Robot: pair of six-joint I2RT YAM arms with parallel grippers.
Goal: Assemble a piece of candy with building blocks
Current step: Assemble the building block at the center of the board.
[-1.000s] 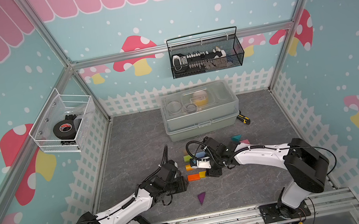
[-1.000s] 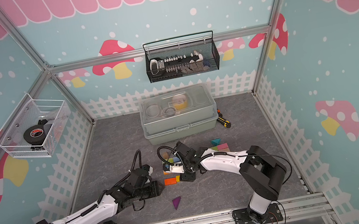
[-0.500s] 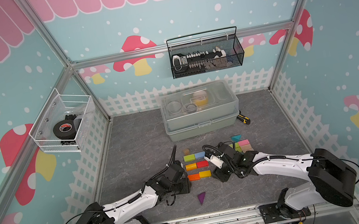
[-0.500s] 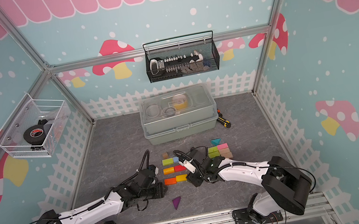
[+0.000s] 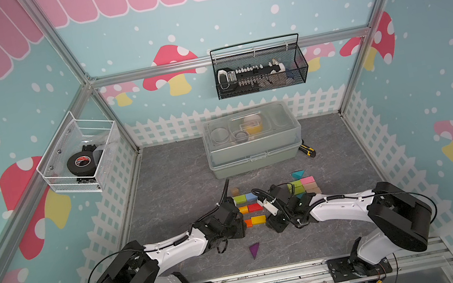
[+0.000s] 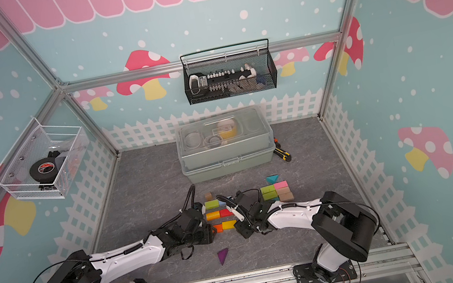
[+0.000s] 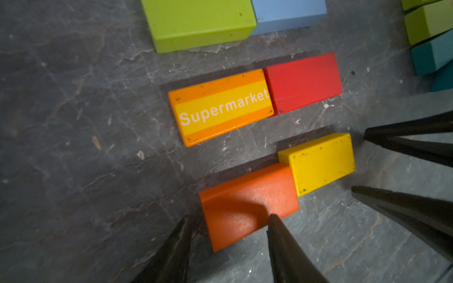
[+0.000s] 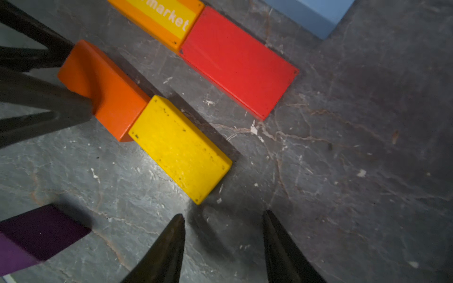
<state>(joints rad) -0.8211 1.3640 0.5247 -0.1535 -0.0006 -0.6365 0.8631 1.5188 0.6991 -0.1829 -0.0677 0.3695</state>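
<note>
Both arms have sunk low since a moment ago, and the right one has shifted a little, still close to the block rows. On the left, the left gripper (image 7: 229,216) has its jaws partly spread about the left end of the orange block (image 7: 247,205). One tip overlaps the block's top, and I cannot tell whether they pinch it. That block lies flat on the grey surface (image 5: 183,187), its right end touching the yellow block (image 7: 318,164), the two making a slightly stepped line. Just beyond them the Supermarket block (image 7: 220,107) butts against the red block (image 7: 304,83). Farther still a green block (image 7: 198,22) and a blue block (image 7: 286,12) sit touching. A purple prism (image 5: 254,250) lies alone nearer the front. To the right, the right gripper (image 8: 223,213) faces the yellow block's free end, jaws moderately apart with only bare surface between them. Farther right a pink block (image 5: 307,180) sits in a small cluster, a teal prism (image 5: 297,174) just beyond it.
</note>
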